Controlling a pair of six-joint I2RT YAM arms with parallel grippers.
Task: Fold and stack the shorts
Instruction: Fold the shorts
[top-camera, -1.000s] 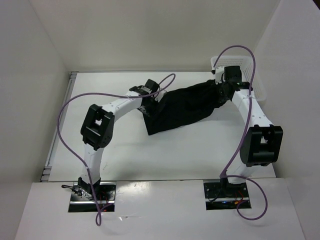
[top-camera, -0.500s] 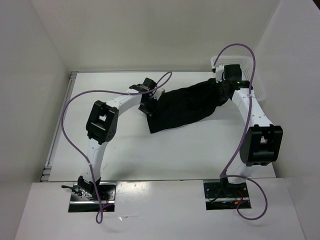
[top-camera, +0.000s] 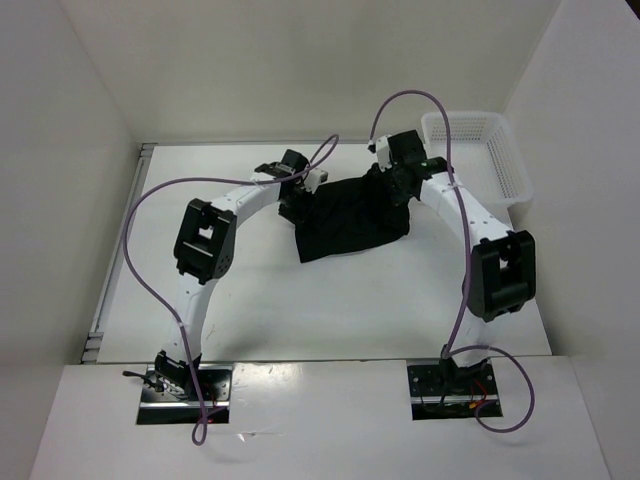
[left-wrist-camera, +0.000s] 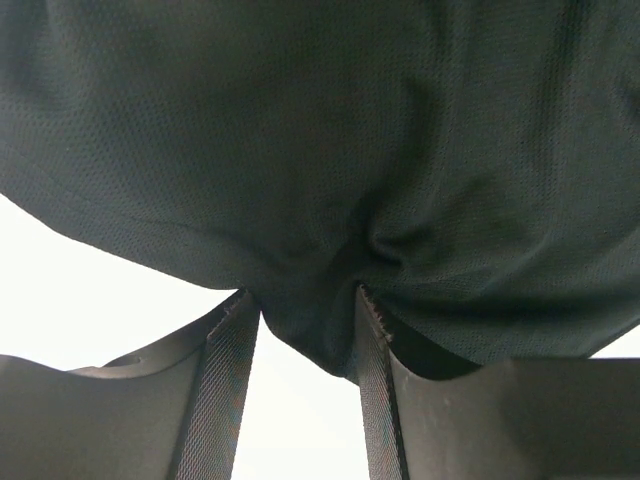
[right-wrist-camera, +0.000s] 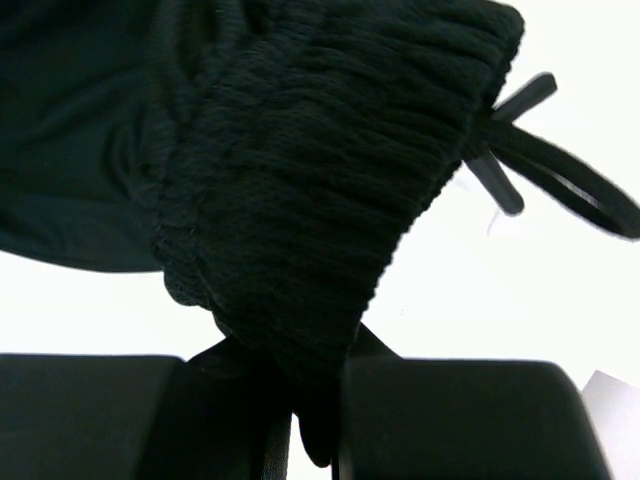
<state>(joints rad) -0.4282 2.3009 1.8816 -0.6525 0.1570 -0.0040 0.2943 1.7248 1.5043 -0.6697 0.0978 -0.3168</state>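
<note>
The shorts (top-camera: 350, 215) lie bunched on the far middle of the white bench (top-camera: 330, 310), hanging between the two arms, their lower edge slanting down to a loose corner on the left. The left end effector (left-wrist-camera: 305, 345) is closing on a fold of the mesh fabric just above the stitched hem, which curves away to the left of its fingers (left-wrist-camera: 232, 385). The right end effector (right-wrist-camera: 310, 425) is clamped on the ribbed waistband (right-wrist-camera: 330, 180), which bulges up out of the grip; the drawstring (right-wrist-camera: 560, 175) sticks out to the right, free of the fabric's edge. The white mesh basket (top-camera: 512, 172) sits in the far right corner close against the side wall, well apart from the shorts. A broad stretch of bench shows between the cloth's lower edge and the arm bases, and a narrower strip runs between the left arm and the left wall
</note>
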